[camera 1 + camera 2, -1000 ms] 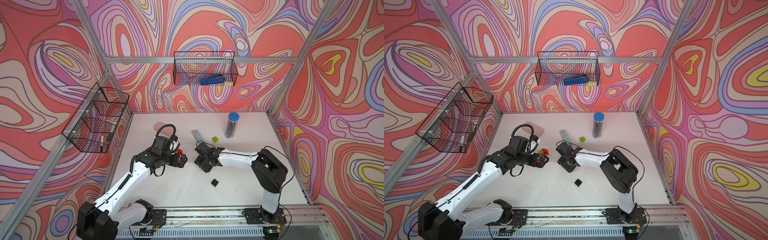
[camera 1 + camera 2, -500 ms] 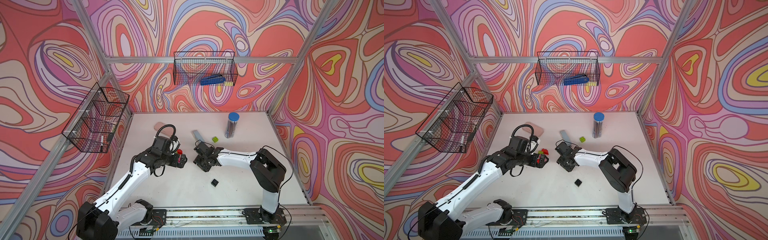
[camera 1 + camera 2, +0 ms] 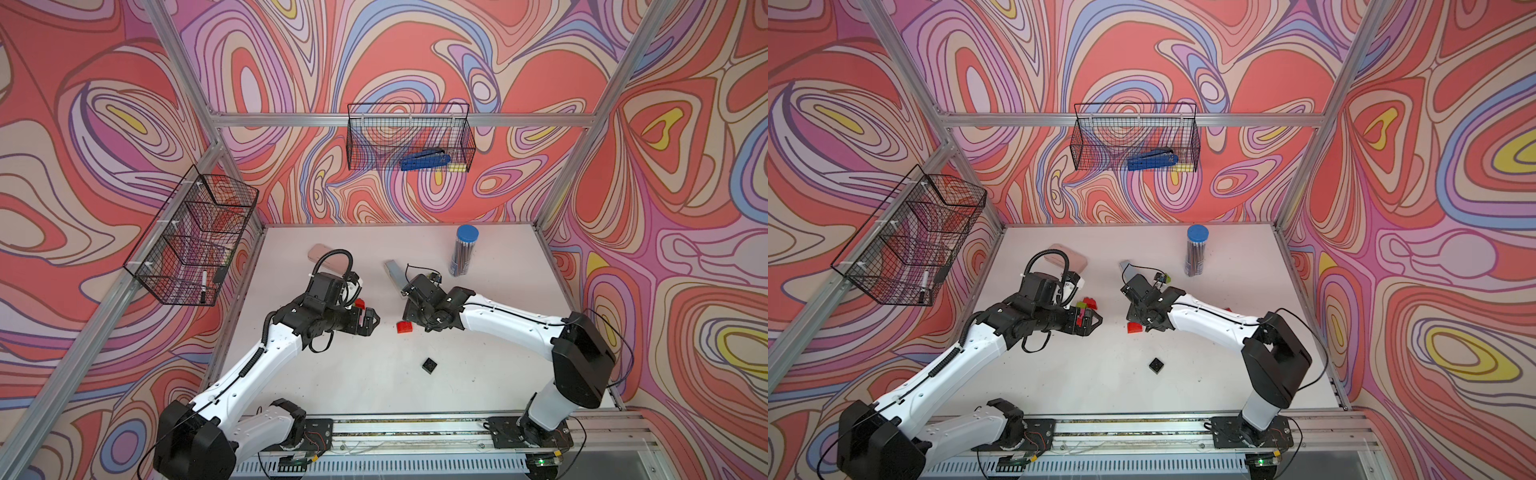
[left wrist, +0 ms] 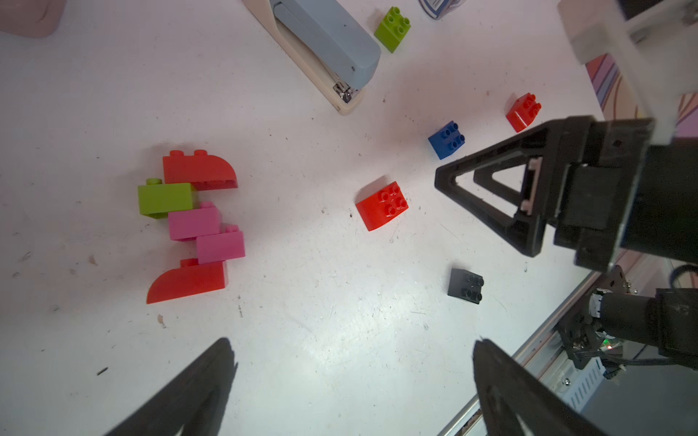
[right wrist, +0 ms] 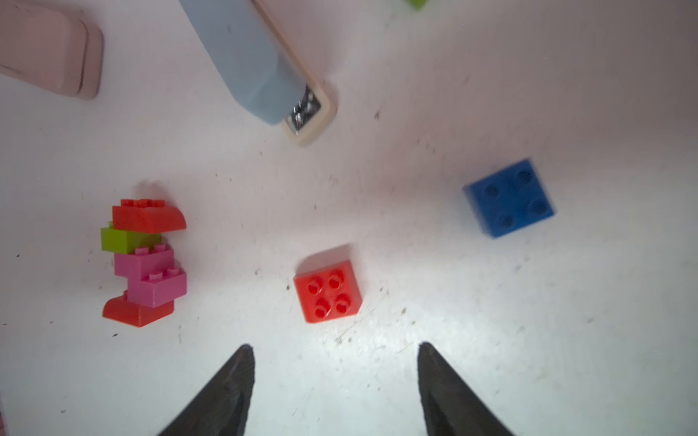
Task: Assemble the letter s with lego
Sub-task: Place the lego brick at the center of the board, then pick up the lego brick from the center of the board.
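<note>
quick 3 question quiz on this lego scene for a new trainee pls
1. True or false: the right gripper is clamped on the red brick in front of it.
2. How many bricks make up the joined stack lying on the table? A) three B) five C) seven
3. What colour is the loose brick lying nearest the front rail?

Key
1. False: the jaws stand apart with nothing between them, and the brick sits on the table ahead of them.
2. B: red, lime, pink, pink, red.
3. Black.
</note>
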You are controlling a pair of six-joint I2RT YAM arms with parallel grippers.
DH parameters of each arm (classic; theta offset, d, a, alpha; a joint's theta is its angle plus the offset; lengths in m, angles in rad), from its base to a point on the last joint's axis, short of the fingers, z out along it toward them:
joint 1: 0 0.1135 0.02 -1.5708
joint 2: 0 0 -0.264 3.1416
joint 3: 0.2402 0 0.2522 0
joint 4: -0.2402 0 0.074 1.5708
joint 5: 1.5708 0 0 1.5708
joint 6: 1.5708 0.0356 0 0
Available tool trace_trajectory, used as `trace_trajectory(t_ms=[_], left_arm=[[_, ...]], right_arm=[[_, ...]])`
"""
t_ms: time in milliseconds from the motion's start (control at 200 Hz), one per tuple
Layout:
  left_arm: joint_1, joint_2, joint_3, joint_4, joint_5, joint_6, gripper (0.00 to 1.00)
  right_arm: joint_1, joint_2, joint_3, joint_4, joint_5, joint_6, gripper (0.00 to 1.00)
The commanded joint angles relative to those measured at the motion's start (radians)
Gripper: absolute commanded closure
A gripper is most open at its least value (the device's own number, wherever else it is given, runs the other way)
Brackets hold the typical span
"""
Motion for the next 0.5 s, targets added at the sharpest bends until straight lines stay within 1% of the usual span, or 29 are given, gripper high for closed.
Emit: trace_trajectory(t_ms=[0,95,190,225,371,496], left_arm=[[-0.025,0.015,-0.005,0.063,0.042,-0.042,0.0],[-0.058,0.035,0.01,0.081,0.031,-0.048,0.0],[-0.083,0.06,0.022,0.102,0.03,-0.058,0.0],[-0.09,0.069,0.025,0.108,0.03,-0.061,0.0],[-0.107,0.108,0.057,0.104,0.03,-0.06,0.0],[-0.112,0.121,0.07,0.098,0.027,-0.057,0.0]], right_arm=[[-0.044,-0.084,-0.091,0.033,0.116,-0.291,0.27],[-0.112,-0.096,-0.125,0.049,0.083,-0.375,0.28],[-0.148,-0.079,-0.121,0.047,0.066,-0.449,0.28],[-0.159,-0.072,-0.12,0.05,0.059,-0.463,0.29],[-0.228,-0.025,-0.13,0.091,-0.06,-0.514,0.34],[-0.256,0.021,-0.121,0.102,-0.092,-0.535,0.39]])
